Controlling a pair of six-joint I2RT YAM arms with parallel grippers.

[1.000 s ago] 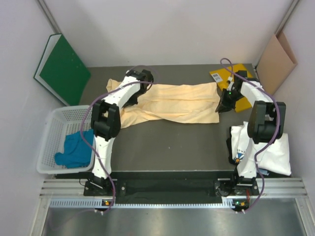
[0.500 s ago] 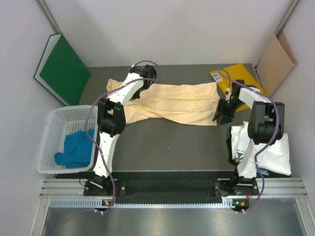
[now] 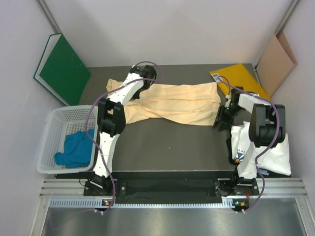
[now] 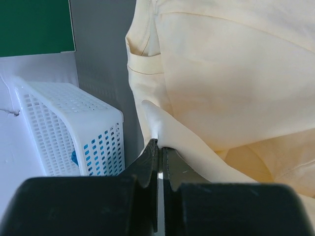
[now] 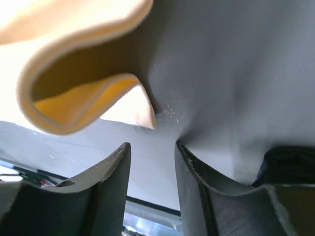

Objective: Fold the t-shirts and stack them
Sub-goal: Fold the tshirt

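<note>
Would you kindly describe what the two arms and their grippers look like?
Both the left arm and right arm have white links, bulky black joints and a loose purplish cable looping alongside. The left gripper and right gripper have plain black tapered fingers.

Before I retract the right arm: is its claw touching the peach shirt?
Apart. Right wrist view: the right claw stands open over bare table, and the peach shirt hem lies clear of both tips.

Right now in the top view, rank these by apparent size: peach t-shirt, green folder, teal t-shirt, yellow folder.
1. peach t-shirt
2. green folder
3. teal t-shirt and yellow folder: they look about alike and both are partly hidden, so they are not ranked.
</note>
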